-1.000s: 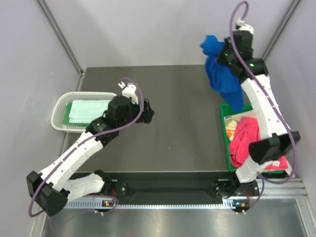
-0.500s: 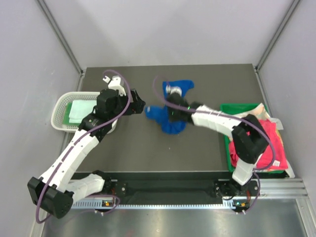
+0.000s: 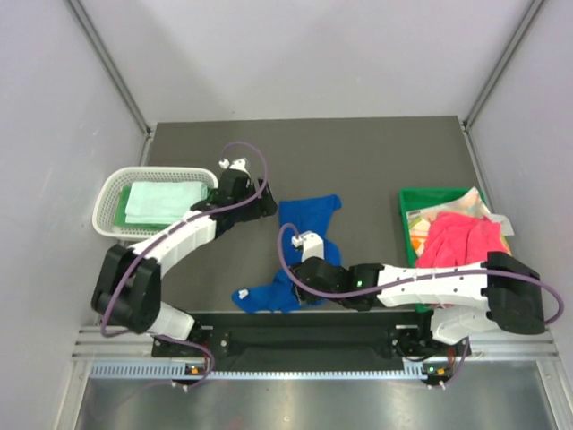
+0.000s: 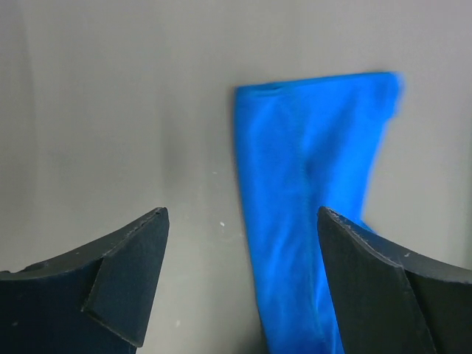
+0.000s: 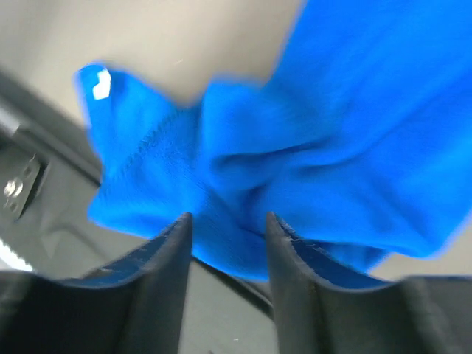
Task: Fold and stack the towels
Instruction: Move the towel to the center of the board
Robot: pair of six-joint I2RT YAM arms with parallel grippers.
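A royal blue towel [image 3: 309, 215] lies crumpled and stretched on the dark table, from the middle down to the near edge. My right gripper [image 3: 295, 279] sits low over its near end. In the right wrist view the jaws [image 5: 228, 221] stand apart, open, with blue towel [image 5: 332, 110] bunched at their tips. My left gripper [image 3: 269, 204] is wide open beside the towel's far left edge. In its wrist view [image 4: 242, 221] that edge of the towel [image 4: 310, 184] runs between the fingers. A pale mint towel [image 3: 161, 199] lies folded in the basket. A pink towel [image 3: 457, 244] fills the bin.
A white mesh basket [image 3: 106, 202] stands at the left edge of the table. A green plastic bin [image 3: 405, 235] stands at the right with a pale cloth [image 3: 439, 210] behind the pink one. The arms' base rail [image 3: 304, 340] runs along the near edge.
My right arm swung the blue towel from high at the back right down to the near middle of the table and opened its jaws. My left arm reached towards the towel's far edge.
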